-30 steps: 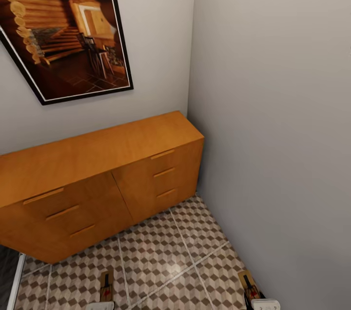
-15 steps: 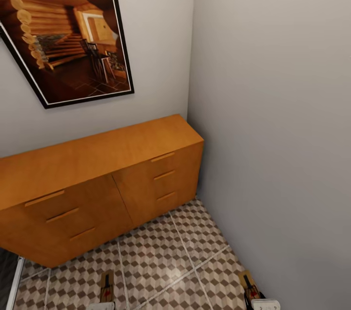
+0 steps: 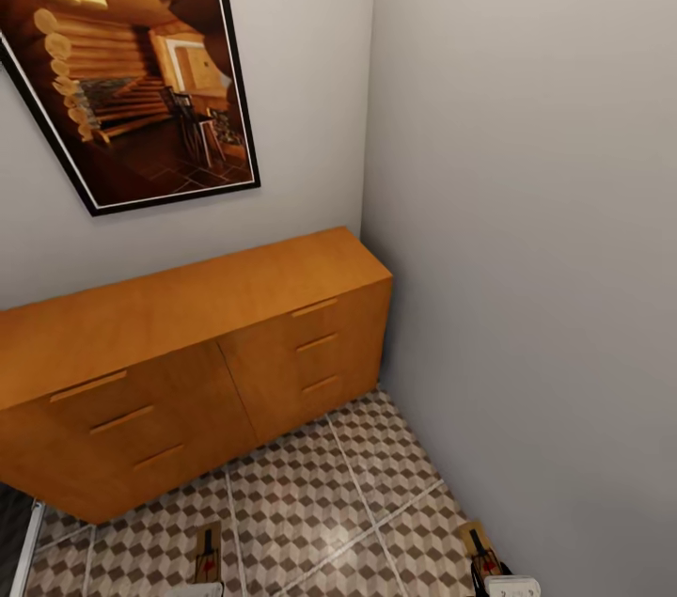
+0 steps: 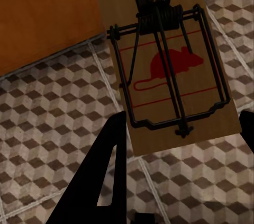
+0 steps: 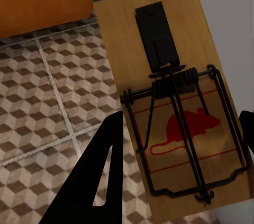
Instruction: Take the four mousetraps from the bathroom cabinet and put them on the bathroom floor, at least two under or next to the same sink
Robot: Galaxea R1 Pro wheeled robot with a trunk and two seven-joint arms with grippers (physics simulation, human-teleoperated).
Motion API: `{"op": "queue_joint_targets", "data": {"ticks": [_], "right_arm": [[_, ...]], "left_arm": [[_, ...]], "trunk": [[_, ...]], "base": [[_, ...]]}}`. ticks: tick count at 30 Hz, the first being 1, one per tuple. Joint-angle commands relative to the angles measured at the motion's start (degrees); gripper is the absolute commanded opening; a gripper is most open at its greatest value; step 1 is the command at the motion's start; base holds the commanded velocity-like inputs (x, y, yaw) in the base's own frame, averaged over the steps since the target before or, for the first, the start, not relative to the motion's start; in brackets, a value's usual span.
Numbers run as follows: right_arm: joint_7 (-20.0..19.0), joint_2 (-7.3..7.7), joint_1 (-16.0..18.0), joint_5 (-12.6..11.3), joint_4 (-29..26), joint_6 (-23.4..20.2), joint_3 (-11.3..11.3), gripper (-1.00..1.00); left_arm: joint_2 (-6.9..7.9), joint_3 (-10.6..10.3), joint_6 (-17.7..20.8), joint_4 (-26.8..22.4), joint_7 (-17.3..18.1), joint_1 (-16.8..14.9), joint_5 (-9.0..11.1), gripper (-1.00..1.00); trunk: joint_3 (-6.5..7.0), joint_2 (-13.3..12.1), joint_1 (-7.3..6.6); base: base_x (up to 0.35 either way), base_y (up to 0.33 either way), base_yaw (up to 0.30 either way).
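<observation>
The robot stood in the corner of the bathroom, facing the cabinet [image 3: 202, 362], which sat against the far wall under a framed picture [image 3: 132, 70] of a log-cabin interior. All six drawers I could see were pushed shut, so nothing of their contents showed. The patterned bathroom floor [image 3: 301, 503] ran from the cabinet's foot toward the robot.

Each arm carried a mousetrap. The left gripper [image 4: 174, 144] had its dark fingers [image 4: 100, 181] closed on either side of the left mousetrap [image 4: 169, 70], held above the tiles near the cabinet front. The right gripper [image 5: 180, 144] was clamped the same way on the right mousetrap [image 5: 174, 107], close to the grey wall [image 3: 527, 230] on the right. Both traps showed their black spring bars and red mouse marks.
</observation>
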State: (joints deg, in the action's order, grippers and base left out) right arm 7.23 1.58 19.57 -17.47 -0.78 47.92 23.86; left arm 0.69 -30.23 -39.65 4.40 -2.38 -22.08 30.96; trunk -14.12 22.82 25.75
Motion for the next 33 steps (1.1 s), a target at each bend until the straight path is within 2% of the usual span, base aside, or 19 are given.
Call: {"op": "queue_joint_targets", "data": {"ticks": [1, 33], "right_arm": [[0.42, 0.0, 0.03, -0.2, -0.01, 0.07, 0.5, -1.0], [0.42, 0.0, 0.03, -0.2, -0.01, 0.1, 0.49, -1.0]], "left_arm": [[-0.05, -0.47, -0.25, 0.16, -0.34, -0.07, -0.02, -1.0], [-0.07, -0.47, -0.25, 0.17, -0.34, -0.07, -0.02, -1.0]], "trunk": [[-0.01, 0.1, 0.03], [2.86, 0.1, 0.03]], "base": [[0.0, 0.0, 0.0], [0.0, 0.0, 0.0]]}}
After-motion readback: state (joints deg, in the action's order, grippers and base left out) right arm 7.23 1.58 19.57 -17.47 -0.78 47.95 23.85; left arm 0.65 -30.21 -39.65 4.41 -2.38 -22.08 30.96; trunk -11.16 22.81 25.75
